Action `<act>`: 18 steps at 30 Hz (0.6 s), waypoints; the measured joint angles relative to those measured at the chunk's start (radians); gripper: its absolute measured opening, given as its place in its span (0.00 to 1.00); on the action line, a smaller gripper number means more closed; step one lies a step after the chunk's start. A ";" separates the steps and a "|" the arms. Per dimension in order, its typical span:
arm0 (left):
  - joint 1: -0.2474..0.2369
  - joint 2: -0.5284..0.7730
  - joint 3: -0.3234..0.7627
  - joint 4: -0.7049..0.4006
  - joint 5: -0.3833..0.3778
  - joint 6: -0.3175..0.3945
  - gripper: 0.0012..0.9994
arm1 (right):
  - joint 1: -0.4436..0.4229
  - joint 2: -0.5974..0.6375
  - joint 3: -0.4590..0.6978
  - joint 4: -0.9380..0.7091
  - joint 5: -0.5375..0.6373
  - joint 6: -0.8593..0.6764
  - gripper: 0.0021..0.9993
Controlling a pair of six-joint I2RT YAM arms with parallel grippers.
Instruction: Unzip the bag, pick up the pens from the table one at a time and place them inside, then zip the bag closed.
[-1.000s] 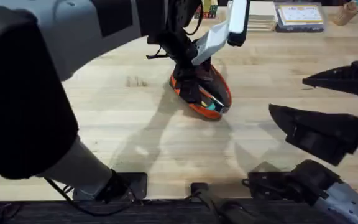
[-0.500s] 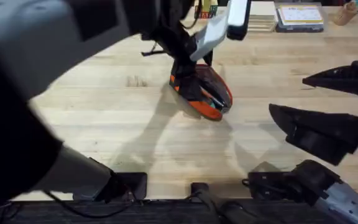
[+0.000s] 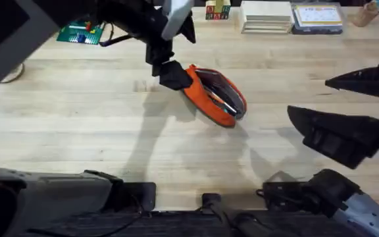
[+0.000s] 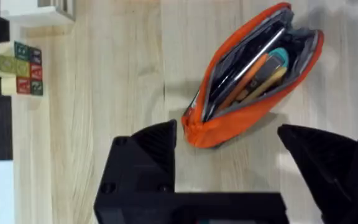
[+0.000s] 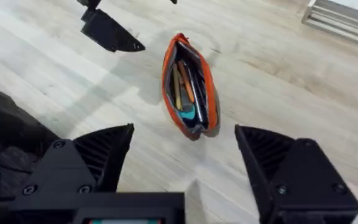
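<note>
Counter (image 3: 110, 131): pale wood planks. Bag (image 3: 214, 96) lies mid-counter, unzipped and gaping, pens (image 5: 190, 93) inside with other sticks. My left gripper (image 4: 229, 158) hovers at bag's end, jaws spread, empty. My right gripper (image 5: 182, 158) well apart from bag, jaws wide, empty.
</note>
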 joint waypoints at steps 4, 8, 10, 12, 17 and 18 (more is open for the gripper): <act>0.034 -0.006 0.000 -0.009 0.000 0.005 0.99 | 0.000 0.000 0.000 0.000 0.000 0.000 1.00; 0.086 -0.006 -0.008 -0.012 0.003 0.032 0.99 | 0.000 0.000 0.000 0.000 0.000 0.004 1.00; 0.116 -0.006 -0.024 -0.011 0.020 0.052 0.99 | 0.000 0.000 0.000 0.001 0.000 0.004 1.00; 0.149 -0.006 -0.049 -0.009 0.053 0.077 0.99 | 0.000 0.000 0.000 0.005 0.000 0.004 1.00; 0.292 -0.006 -0.135 0.040 0.158 0.125 0.99 | 0.000 0.000 0.000 0.067 0.001 0.004 1.00; 0.308 -0.006 -0.140 0.049 0.166 0.125 0.99 | 0.000 0.000 0.000 0.067 0.000 0.004 1.00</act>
